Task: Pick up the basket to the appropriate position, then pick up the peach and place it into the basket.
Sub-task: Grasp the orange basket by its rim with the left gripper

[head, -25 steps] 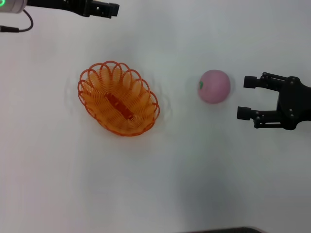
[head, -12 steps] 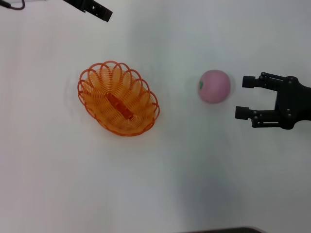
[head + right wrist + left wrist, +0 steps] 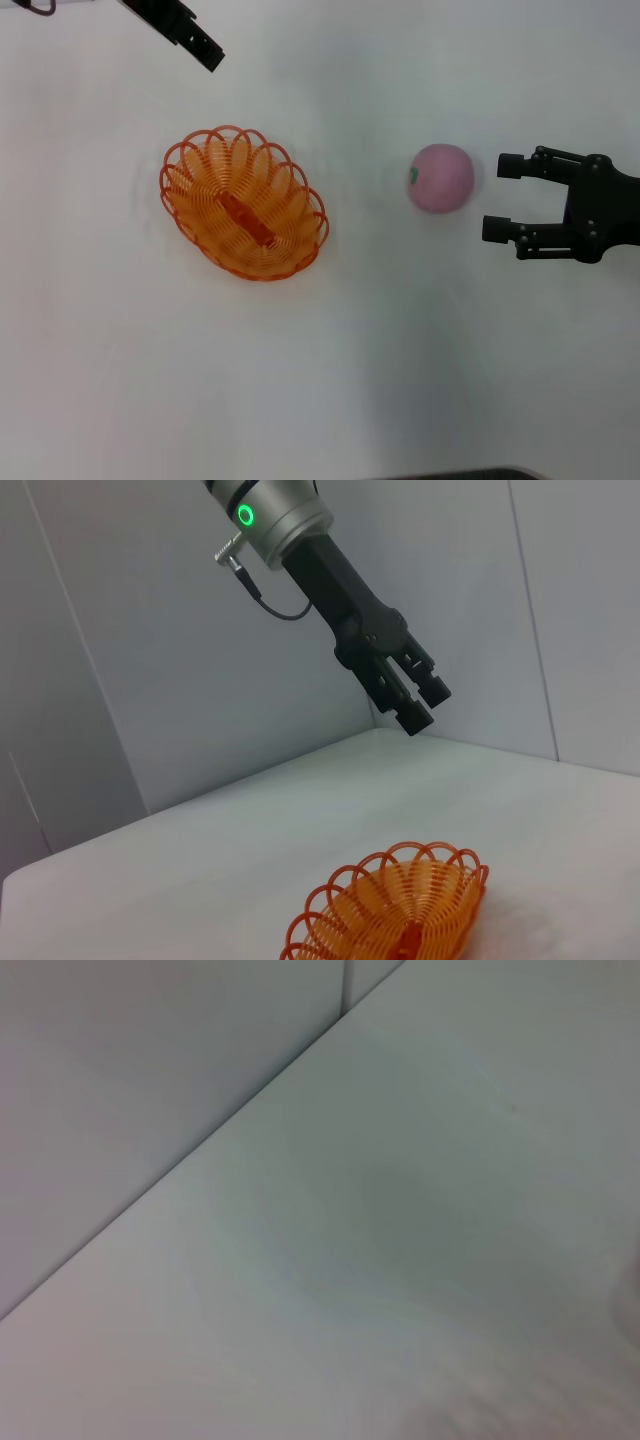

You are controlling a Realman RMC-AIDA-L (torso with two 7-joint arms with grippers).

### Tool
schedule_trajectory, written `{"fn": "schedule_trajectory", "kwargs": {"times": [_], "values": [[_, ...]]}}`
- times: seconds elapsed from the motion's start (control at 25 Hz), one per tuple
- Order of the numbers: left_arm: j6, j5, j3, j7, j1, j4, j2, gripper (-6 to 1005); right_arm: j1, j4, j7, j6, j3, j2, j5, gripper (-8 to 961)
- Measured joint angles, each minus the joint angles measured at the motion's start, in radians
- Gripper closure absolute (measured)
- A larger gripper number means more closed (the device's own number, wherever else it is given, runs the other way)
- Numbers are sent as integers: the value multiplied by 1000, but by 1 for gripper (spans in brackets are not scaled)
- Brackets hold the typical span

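While white desk [image 3: 120, 380] carries everything, orange basket [image 3: 243, 202] sits upright on it, well apart from both jaws and empty. Left gripper [image 3: 205, 51] hangs above far desk beyond basket rim, jaws wide open, holding nothing. Right gripper [image 3: 497, 197] raised beside peach, jaws spread wide, mouth facing fruit, not touching. Peach [image 3: 441, 178] rests on desk just ahead of those spread jaws, green mark turned toward basket.

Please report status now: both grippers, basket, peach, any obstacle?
Left gripper raised beyond basket, holding nothing. Right gripper open beside peach, not touching. Basket empty. Nothing between peach and basket.
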Motion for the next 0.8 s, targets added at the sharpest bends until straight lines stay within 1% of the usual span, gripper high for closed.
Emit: {"fn": "schedule_trajectory", "kwargs": {"times": [0.2, 0.48, 0.64, 0.68, 0.8], "values": [[-1, 9, 9, -12, -7, -1, 2, 186, 1, 0, 0, 0, 0, 0, 0, 14], [-4, 27, 25, -17, -9, -3, -2, 186, 1, 0, 0, 0, 0, 1, 0, 14], [5, 28, 30, -17, -10, -12, 3, 186, 1, 1, 0, 0, 0, 1, 0, 14], [17, 28, 32, -17, -15, -22, 8, 186, 1, 1, 0, 0, 0, 1, 0, 14], [28, 29, 38, -18, -21, -33, 14, 186, 1, 1, 0, 0, 0, 2, 0, 14]]}}
